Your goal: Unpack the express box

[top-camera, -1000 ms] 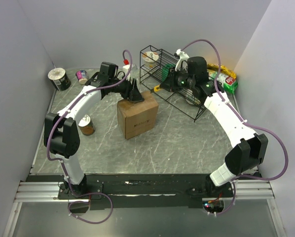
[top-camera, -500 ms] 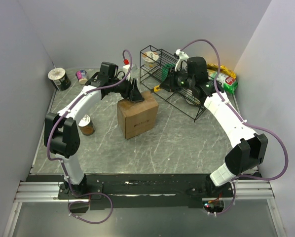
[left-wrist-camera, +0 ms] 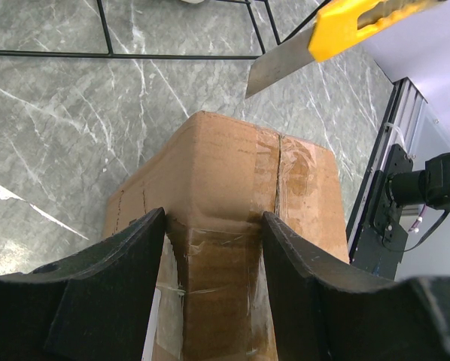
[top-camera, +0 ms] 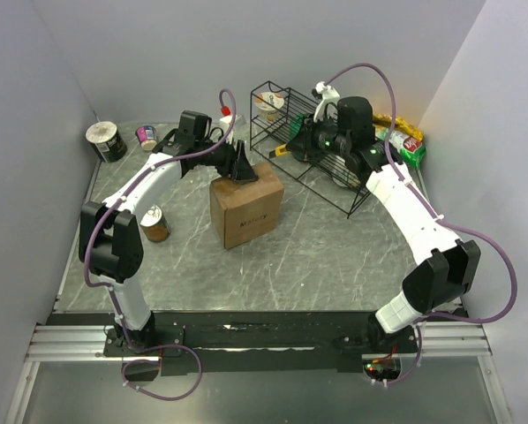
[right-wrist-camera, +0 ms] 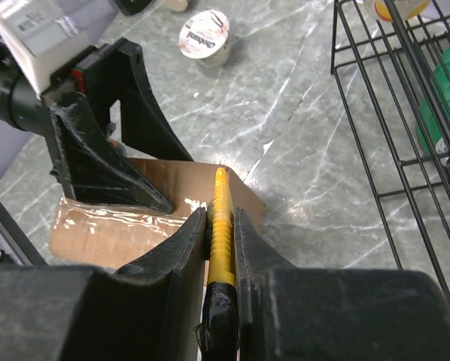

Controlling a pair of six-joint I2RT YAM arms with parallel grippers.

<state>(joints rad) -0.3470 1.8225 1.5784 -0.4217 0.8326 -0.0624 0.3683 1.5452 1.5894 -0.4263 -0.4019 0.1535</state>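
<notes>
1. Since a second ago, my right gripper [right-wrist-camera: 221,226] has lifted and drawn back toward the wire rack [top-camera: 273,88]. That has carried the knife [left-wrist-camera: 345,30] higher off the box [top-camera: 249,208]. The left arm hasn't budged.
2. The box stands mid-table [top-camera: 317,256]. My left gripper [top-camera: 242,168] is clamped across its far top end, with a finger pressed on each side.
3. The right gripper is squeezed tight on the yellow knife handle. The blade is out and hangs in the air just beyond the box's rack-side edge, touching nothing.
4. I'd line the blade up with the tape seam [left-wrist-camera: 279,162] before lowering it.
5. I'd cut shallow so the contents stay unharmed, and stop well short of the left fingers.
6. I'd keep the left clamp firm, otherwise the box may skid.
</notes>
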